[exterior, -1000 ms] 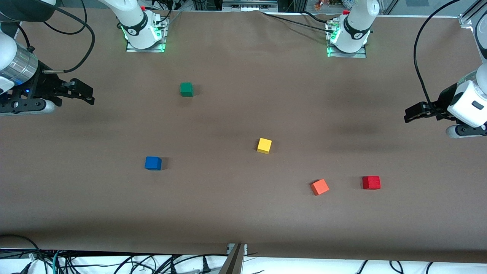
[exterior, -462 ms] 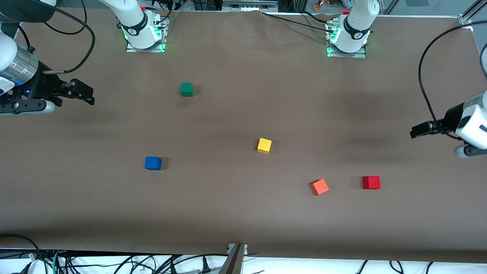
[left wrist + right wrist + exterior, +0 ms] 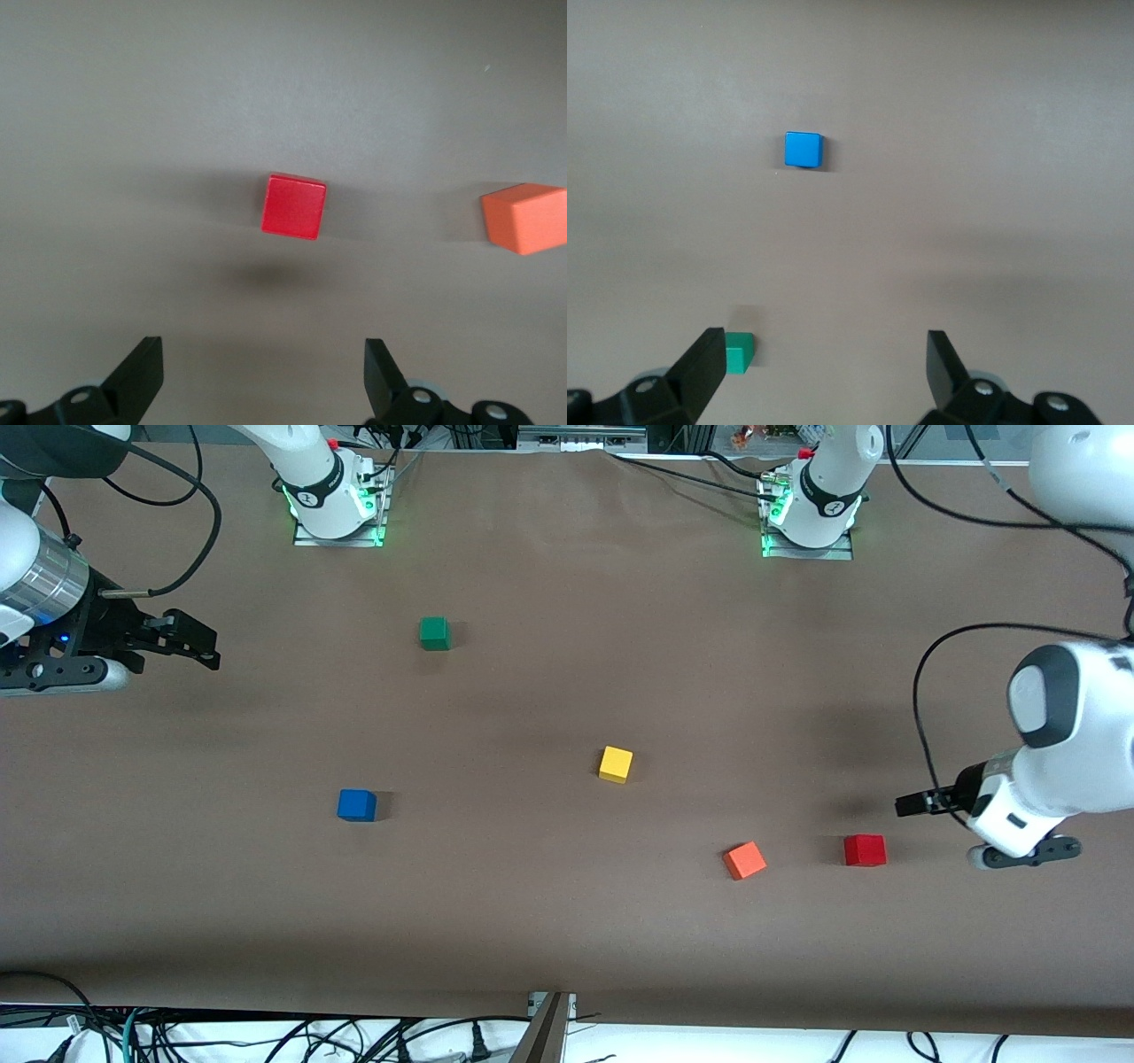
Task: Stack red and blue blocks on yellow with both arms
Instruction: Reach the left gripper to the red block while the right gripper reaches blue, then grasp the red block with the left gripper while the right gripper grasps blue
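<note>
While the right arm waits at its end of the table, the left arm has swung down and in over the last second: its wrist sat higher up by the table edge before, now the left gripper (image 3: 917,804) hangs over bare table just beside the red block (image 3: 865,850), toward the left arm's end.

Left wrist view: fingers (image 3: 142,376) spread wide, nothing between them, red block (image 3: 294,206) centred ahead of the gap, orange cube (image 3: 526,218) off to one side. So released and empty, lined up but not yet over the block.

Right gripper (image 3: 190,642) hasn't moved across the three frames, parked over the table at the right arm's end. Right wrist view shows its fingers (image 3: 704,367) apart and empty, blue block (image 3: 804,150) well ahead, green cube (image 3: 740,351) close to one fingertip in the frame.

Block layout unchanged:
- yellow block (image 3: 616,764) mid-table, alone, nothing on it
- red block nearer the front camera than yellow, toward the left arm's end, with the orange cube (image 3: 745,860) between them
- blue block (image 3: 357,805) toward the right arm's end, slightly nearer the camera than yellow
- green cube (image 3: 434,633) farther from the camera, a distractor

Read: red pick is starting, no stacking done yet. Next the left gripper needs to shift over red and descend. Orange cube is near but apart from red, probably enough clearance for the open jaws.
</note>
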